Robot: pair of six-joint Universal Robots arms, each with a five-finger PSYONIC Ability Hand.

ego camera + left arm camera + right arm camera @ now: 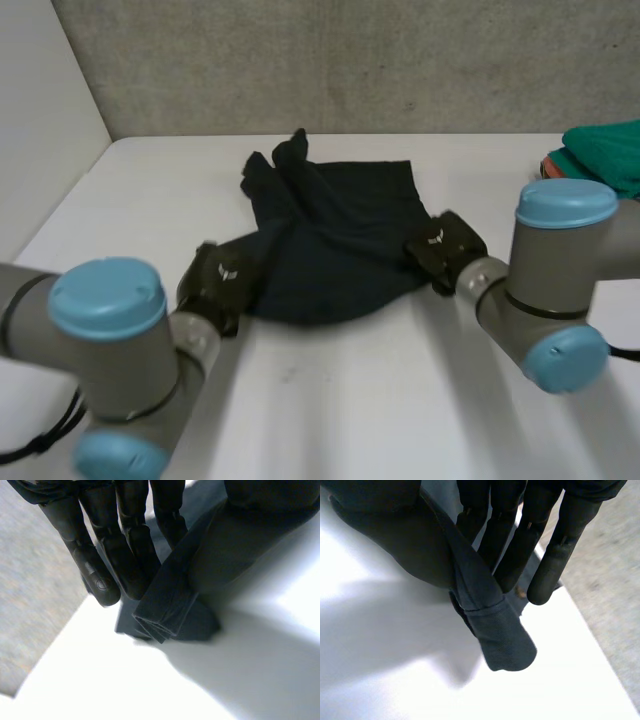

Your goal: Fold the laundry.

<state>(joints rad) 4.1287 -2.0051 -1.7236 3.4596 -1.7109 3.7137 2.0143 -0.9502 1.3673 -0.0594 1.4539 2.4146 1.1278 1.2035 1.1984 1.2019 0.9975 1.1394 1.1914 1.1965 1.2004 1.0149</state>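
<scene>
Two grey robot arms with light-blue caps fill the foreground, the left arm [108, 300] low at the left and the right arm [560, 260] at the right, both reaching inward over a white tabletop [400, 400]. Between them, in the middle of the tabletop, lies a dark navy garment [330, 250], rumpled, with its far end bunched into peaks and its near edge rounded. The left hand [215, 285] is at the garment's near left edge and the right hand [447, 250] at its right edge. Each black hand carries a small pale emblem on its back, too small to read. Seen from the left wrist, the straight fingers [125, 545] and the thumb [240, 545] pinch a folded, layered edge of the cloth just above the tabletop. Seen from the right wrist, the fingers [510, 545] and thumb [395, 535] likewise pinch a hemmed edge, whose end hangs down past the fingertips. At the far right edge of the tabletop, well apart from the garment, sits a green folded cloth [605, 150] on top of something orange. A grey concrete wall [350, 60] stands behind.
</scene>
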